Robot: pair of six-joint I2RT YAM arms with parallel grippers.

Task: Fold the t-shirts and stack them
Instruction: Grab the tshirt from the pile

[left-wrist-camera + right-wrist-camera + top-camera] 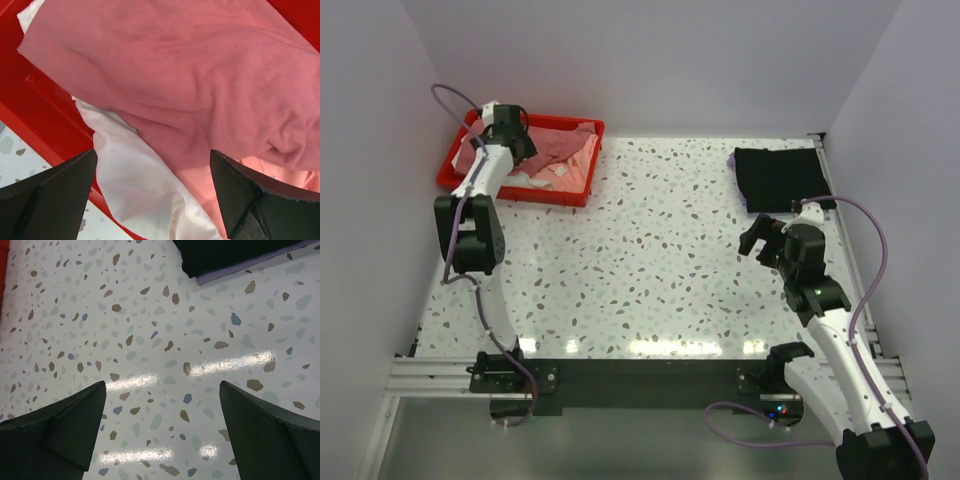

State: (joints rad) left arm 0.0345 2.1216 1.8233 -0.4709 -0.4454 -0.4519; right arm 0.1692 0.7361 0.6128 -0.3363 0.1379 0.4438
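Speckled desk [650,250] bears a red tray [582,128] at its far-left corner, where the wide-open left pincer [153,162] hangs directly over the crumpled rose-red t-shirt [200,75], while the right pincer [162,390], also spread and empty, hovers just short of the folded black t-shirt [778,178].

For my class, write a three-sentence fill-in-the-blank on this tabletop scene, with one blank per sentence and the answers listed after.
1. The bin holding the rose-red t-shirt is coloured ____.
2. The black t-shirt lies folded on the table, on its ____ side.
3. The left gripper hovers over the bin with its jaws ____.
Answers: red; right; open.
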